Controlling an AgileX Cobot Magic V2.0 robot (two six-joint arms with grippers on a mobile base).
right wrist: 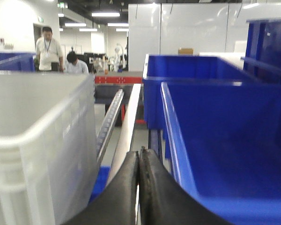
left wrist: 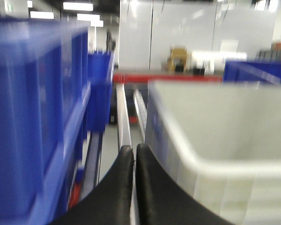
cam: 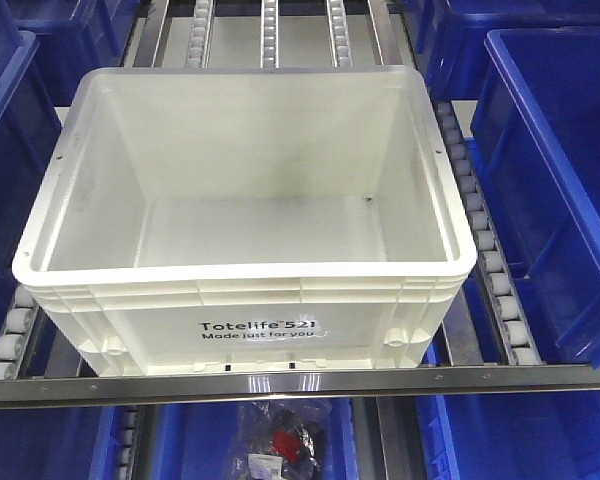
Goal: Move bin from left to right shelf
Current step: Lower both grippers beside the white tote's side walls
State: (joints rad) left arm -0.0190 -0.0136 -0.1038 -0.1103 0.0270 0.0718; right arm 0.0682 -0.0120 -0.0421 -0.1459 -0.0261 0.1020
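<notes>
Bin (cam: 245, 250) sits ctr of the front view: white, open top, bare floor w/ a few dark specks, black "Totelife 521" print on its near wall. It rests on the shelf's roller tracks (cam: 485, 250), which show along its R side and above it. Its near wall is just behind the metal front rail (cam: 300, 385) that crosses the lower part of the frame. Blue bins (cam: 555, 180) crowd it at L edge, R edge and both upper corners. Another one below the rail, btm ctr, holds a bag (cam: 285, 440) of small items, too small to make out.

Left wrist view (blurred): left gripper (left wrist: 135, 150) at btm ctr, its two black fingers (left wrist: 117, 187) nearly closed, a narrow gap btwn them. The bin fills the R half of that frame, rim and side wall just R of the fingers. Touching or not, cannot tell. Blue bins stack up along the L side, and a shelf rail runs up-frame from the fingertips.

Right wrist view: right gripper (right wrist: 139, 153) at btm ctr, jaws closed tight on each other. The bin takes the L third of the frame, w/ its corner near the fingers but apart, and a strip of roller track shows btwn them. Blue bins fill the R half. Two people (right wrist: 61, 51) stand far back, upper L.
</notes>
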